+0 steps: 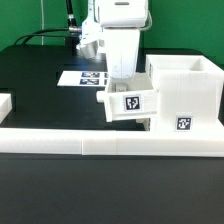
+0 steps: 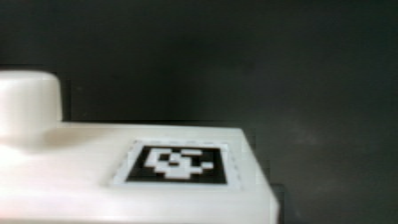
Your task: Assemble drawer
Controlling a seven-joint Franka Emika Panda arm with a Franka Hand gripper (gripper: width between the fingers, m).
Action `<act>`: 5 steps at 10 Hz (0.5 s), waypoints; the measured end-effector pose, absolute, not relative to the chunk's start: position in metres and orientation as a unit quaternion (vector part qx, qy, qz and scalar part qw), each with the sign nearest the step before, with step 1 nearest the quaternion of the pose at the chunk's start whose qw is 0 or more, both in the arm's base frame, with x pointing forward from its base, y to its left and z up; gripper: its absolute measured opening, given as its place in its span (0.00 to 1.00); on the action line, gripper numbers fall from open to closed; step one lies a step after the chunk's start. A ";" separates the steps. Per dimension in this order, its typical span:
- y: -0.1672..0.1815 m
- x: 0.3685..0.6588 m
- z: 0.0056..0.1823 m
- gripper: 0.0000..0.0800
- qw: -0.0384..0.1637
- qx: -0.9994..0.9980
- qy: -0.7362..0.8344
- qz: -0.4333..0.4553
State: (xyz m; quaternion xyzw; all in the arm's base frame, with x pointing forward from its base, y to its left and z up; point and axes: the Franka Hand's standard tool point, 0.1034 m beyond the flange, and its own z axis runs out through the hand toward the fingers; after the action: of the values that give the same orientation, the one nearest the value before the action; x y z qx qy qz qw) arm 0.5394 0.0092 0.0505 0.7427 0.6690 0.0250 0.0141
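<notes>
The drawer's large white housing (image 1: 186, 93) stands at the exterior view's right, open on top, with a tag low on its front. A small white tray (image 1: 131, 104) with a tag on its face sits against the housing's left side, a little off the table. My gripper (image 1: 121, 86) comes down from above and is shut on this tray, its fingertips hidden behind the tray wall. In the wrist view the tray's tagged face (image 2: 178, 163) fills the lower part, with a rounded white knob (image 2: 23, 100) beside it. No fingers show there. The second tray shows partly beneath the first in the exterior view.
The marker board (image 1: 84, 77) lies flat on the black table behind the gripper. A long low white border wall (image 1: 100, 144) runs along the front. A white piece (image 1: 5, 103) shows at the left edge. Black cables hang behind the arm.
</notes>
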 end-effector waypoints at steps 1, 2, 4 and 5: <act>0.006 0.537 0.049 0.06 0.014 0.742 0.670 0.029; 0.002 0.536 0.048 0.06 0.012 0.743 0.668 0.031; 0.003 0.536 0.048 0.06 0.012 0.744 0.668 0.031; 0.003 0.536 0.048 0.06 0.012 0.740 0.672 0.030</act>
State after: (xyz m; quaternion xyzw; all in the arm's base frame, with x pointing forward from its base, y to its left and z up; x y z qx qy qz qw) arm 0.5363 0.0027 0.0479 0.7402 0.6716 0.0300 0.0121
